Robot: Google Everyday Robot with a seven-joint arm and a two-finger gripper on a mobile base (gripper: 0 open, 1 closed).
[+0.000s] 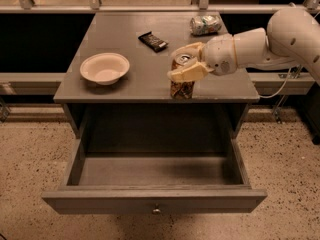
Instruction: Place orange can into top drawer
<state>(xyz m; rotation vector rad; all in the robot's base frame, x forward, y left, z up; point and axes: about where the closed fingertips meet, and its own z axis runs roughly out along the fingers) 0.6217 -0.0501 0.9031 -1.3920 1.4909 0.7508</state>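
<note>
The orange can [182, 86] stands upright on the grey table top, near its front edge and right of centre. Its silver top with pull tab shows between the fingers. My gripper [184, 61] reaches in from the right on a white arm and is shut on the can, one pale finger [186, 73] across its near side and the other behind it. The top drawer [154, 201] is pulled fully open below the table, with a small round knob [156, 210] on its front panel. The drawer is empty inside.
A white bowl [104, 67] sits on the left of the table top. A dark snack packet [153, 41] lies at the back centre. A crushed pale can [205, 24] lies at the back right. The floor is speckled. A railing runs behind the table.
</note>
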